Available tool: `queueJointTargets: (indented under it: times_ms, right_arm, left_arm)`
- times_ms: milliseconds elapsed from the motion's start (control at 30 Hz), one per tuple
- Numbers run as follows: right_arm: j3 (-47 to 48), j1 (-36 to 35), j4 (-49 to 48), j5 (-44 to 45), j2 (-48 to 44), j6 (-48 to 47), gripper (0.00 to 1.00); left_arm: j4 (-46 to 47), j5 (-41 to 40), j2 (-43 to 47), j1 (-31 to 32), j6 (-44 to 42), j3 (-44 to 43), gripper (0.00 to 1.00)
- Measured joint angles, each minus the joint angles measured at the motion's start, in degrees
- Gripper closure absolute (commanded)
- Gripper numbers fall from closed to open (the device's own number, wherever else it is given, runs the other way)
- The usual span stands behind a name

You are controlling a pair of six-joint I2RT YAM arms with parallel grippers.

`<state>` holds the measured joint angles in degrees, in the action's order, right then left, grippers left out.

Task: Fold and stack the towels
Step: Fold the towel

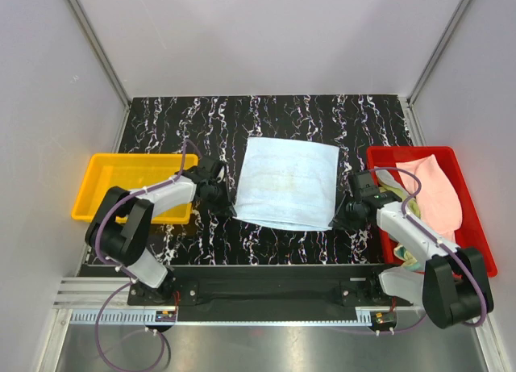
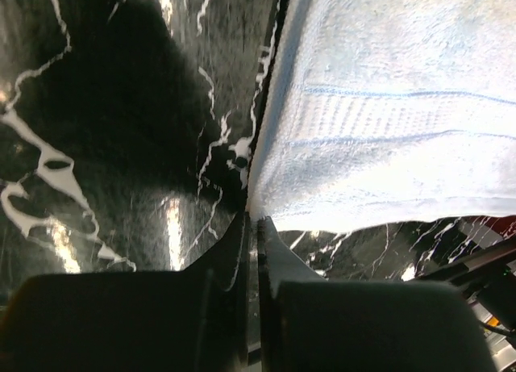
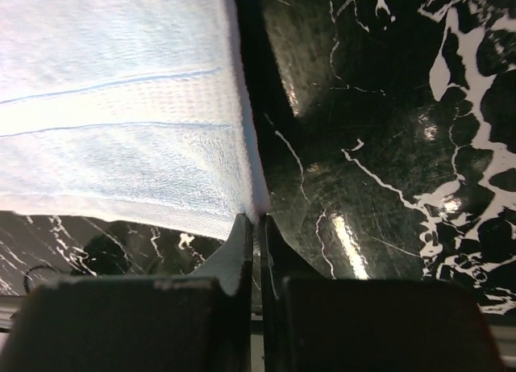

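Towels lie in two places on the black, white-veined marble-patterned table [image 1: 322, 122], which fills the floor of a white-walled enclosure. The largest of them, a light blue terry towel [image 1: 286, 182], is spread flat as a rough rectangle in the middle of the table, its near edge a little uneven and raised at the two near corners. To the right, a red rectangular plastic tray [image 1: 407, 150] sits at the table's right edge and holds a pale pink towel [image 1: 439, 190] draped loosely along its length, with a crumpled yellow-green towel [image 1: 407, 204] tucked beside it on the tray's left side. To the left, a yellow rectangular plastic tray [image 1: 121, 156] sits at the table's left edge.

The left arm [image 1: 153, 198] reaches from its near base across the yellow tray's near right corner towards the middle; the right arm [image 1: 411, 235] reaches from its base over the red tray's near left part.

The left gripper [image 1: 228, 207] sits at the blue towel's near left corner. In the left wrist view its two dark fingers are pressed together, only a thin slit between them, with the towel [image 2: 387, 106] corner caught at their tips [image 2: 254, 223]. The right gripper [image 1: 339, 217] sits at the near right corner; in the right wrist view its fingers are likewise closed, with the towel [image 3: 113, 106] corner pinched at their tips [image 3: 256, 220].
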<state>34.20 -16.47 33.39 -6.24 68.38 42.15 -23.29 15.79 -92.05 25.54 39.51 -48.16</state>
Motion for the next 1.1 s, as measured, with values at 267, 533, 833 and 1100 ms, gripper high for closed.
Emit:
queueJointTargets:
  times_ms: [267, 533, 833, 1100]
  right_arm:
    - [2.2, 0.0, 3.6, 0.8, -5.1, -1.7, 1.00]
    - [2.5, 0.0, 6.1, 0.6, -6.5, -1.7, 1.00]
    - [6.9, -0.3, 10.3, 0.1, -11.3, -1.9, 1.00]
    - [7.1, -0.8, 14.0, -1.9, -17.0, -1.9, 1.00]
  left_arm:
    - [-4.2, -1.0, 8.4, 0.1, 0.1, 0.0, 1.00]
    - [-5.0, -0.7, 11.6, 0.3, 0.7, 0.5, 1.00]
    - [-8.6, -0.3, 17.6, 2.3, 2.4, 0.9, 1.00]
    - [-10.1, -0.5, 25.3, 3.3, 6.0, 0.5, 1.00]
